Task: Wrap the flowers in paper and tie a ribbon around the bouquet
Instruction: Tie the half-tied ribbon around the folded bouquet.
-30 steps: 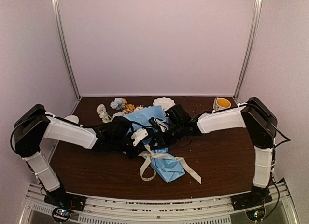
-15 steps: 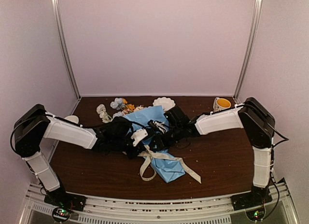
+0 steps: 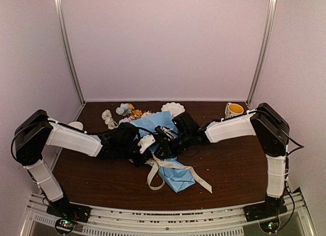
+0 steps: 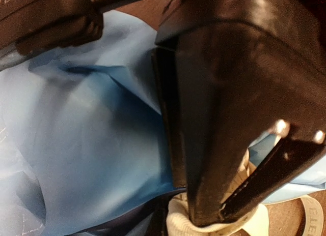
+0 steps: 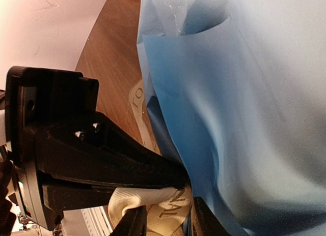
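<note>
Your **bouquet** [image 3: 175, 175] lies flat on the **desk** [image 3: 239, 165]. Its long axis runs from far-left to near-right: the **flowers** [image 3: 130, 112] stick out at the far-left end, and the **paper** [image 5: 229, 119] narrows to a point at the near end. The **ribbon** [image 5: 155, 205] crosses that axis about halfway down the cone, and its loose tails trail onto the desk on the near side.

Everything turns on that crossing point, because both arms meet there nose to nose. They come in from opposite sides, roughly square to the bouquet's length.

The **left end effector** [image 5: 178, 184] is fully closed. In the right wrist view its tips come together on a bunched fold of ribbon pressed against the paper, so count it as the arm that has the ribbon.

The **right end effector** [image 5: 168, 223] has its fingers partly apart, one on each side of the same fold. The ribbon sits in the gap just in front of the left tips. Whether those fingers are pinching the fabric or only bracketing it, you cannot tell from these views.

My judgement is that neither arm is nearer, since the ribbon is at both sets of fingertips. Any tightening pull should therefore go outward along the ribbon, left and right, across the bouquet and not along it. If you draw toward the near end, the band could slide down the taper and come off the cone.
</note>
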Tool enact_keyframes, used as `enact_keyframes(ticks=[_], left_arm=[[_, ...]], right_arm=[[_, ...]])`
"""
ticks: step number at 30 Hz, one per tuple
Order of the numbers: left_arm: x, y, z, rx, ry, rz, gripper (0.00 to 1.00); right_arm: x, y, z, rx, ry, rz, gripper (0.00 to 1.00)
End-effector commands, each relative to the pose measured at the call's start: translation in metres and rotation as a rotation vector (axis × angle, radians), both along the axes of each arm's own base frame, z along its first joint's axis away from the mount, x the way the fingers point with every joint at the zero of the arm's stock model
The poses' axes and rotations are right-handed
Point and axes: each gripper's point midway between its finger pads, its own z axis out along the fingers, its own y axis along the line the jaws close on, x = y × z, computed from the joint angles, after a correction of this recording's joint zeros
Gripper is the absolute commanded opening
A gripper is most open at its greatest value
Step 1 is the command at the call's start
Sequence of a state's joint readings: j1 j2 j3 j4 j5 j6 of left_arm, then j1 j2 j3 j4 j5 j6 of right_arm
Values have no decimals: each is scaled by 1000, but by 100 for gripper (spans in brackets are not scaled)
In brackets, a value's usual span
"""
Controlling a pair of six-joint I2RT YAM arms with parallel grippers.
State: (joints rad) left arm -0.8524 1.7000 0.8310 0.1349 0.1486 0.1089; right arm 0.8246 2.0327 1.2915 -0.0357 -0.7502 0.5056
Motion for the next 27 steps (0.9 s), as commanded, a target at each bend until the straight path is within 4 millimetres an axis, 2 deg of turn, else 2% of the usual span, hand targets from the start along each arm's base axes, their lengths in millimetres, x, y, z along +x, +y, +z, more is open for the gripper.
enact_keyframes(ticks=[1,5,7,14,18,21,24,27], left_arm=[[3,-6,15,-52,-34,-2,0],[3,-6,16,-54,-33,-4,0],[2,-6,15,-53,-31,-5,0],[1,-2,19,-45,-46,-1,0],[0,6,31,-21,-65,-2,23],[-8,12,51,-19,-78,-25,44],[-21,21,55,11,-49,-61,51],[-29,37,41,87,-20,-49,54]], right_arm=[[6,1,-9,-42,-39,-24,29],[8,-5,-15,-92,-51,-32,9],[10,-7,-12,-98,-67,-43,2],[17,-15,-1,-113,-113,-67,0],[16,-16,2,-114,-120,-60,0],[14,-16,3,-112,-123,-48,0],[12,-17,5,-110,-134,-42,0],[12,-16,10,-101,-141,-37,0]])
